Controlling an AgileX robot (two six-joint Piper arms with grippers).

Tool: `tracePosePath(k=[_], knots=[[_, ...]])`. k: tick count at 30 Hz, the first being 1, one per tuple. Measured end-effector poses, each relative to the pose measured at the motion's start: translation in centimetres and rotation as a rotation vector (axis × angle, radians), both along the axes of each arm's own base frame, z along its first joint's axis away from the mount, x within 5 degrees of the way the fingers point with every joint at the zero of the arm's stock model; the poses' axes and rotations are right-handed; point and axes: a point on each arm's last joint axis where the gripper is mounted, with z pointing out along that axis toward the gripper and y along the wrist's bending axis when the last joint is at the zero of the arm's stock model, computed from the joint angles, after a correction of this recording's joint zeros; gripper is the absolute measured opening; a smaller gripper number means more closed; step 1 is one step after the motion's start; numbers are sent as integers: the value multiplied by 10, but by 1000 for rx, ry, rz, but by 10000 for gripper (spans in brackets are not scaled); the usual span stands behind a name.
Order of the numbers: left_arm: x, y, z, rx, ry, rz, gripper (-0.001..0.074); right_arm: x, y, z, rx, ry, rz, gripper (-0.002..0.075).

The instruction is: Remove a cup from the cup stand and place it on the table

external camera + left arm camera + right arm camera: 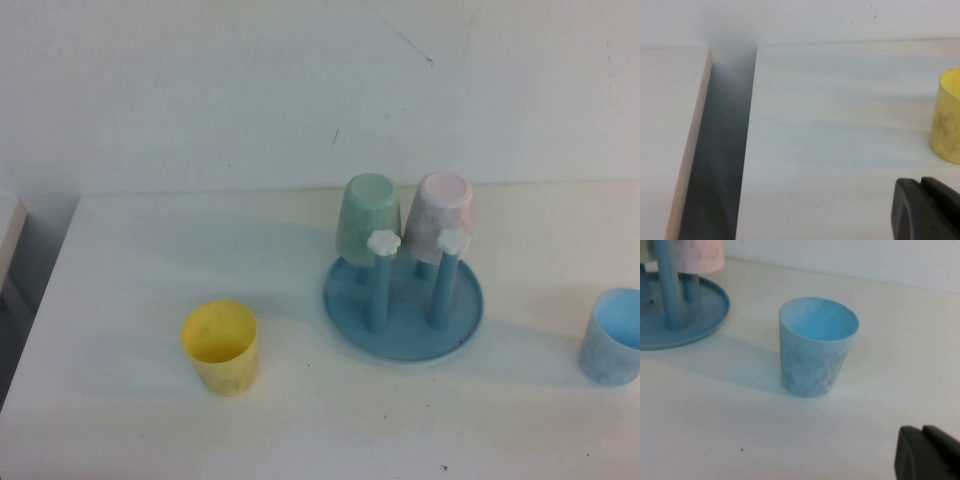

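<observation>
Standing upright on the white tabletop (pixel 130 420), mouth up, the yellow cup (pixel 221 347) is off the cup stand (pixel 404 300) and well apart from it on the robot's left. In the left wrist view the same cup shows ahead of the left pincer (pixel 927 210), near it but not touching; only a dark corner of that pincer is in view, and its jaws are shut on nothing. Beyond that pincer, off to the side away from the cup, the tabletop ends at a dark gap (pixel 722 150) with a pale neighbouring surface (pixel 667 130) beside it.

The right pincer (pixel 929 452) likewise shows only a dark corner, and its jaws are shut on nothing too. Ahead of it, near but clear of it, a light blue cup (pixel 817 346) stands upright with its mouth up. Farther out from that pincer, past the blue cup, lies the rim of the stand.

On the stand, a pale green cup (pixel 370 218) and a pink cup (pixel 440 215) sit upside down on the two far pegs. Two nearer pegs stand bare, each topped by a white flower knob (pixel 383 241).
</observation>
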Motion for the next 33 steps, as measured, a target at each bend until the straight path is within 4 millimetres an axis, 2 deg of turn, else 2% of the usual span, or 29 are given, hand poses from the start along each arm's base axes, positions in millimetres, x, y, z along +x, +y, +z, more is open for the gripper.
tracePosePath(k=[5, 11, 33], knots=[[0, 0, 0, 10, 4, -5, -2, 0, 0, 0, 0, 0, 0, -2], [0, 1, -1, -160, 18, 60, -2, 0, 0, 0, 0, 0, 0, -2], [0, 3, -1, -163, 17, 79, -2, 0, 0, 0, 0, 0, 0, -2]])
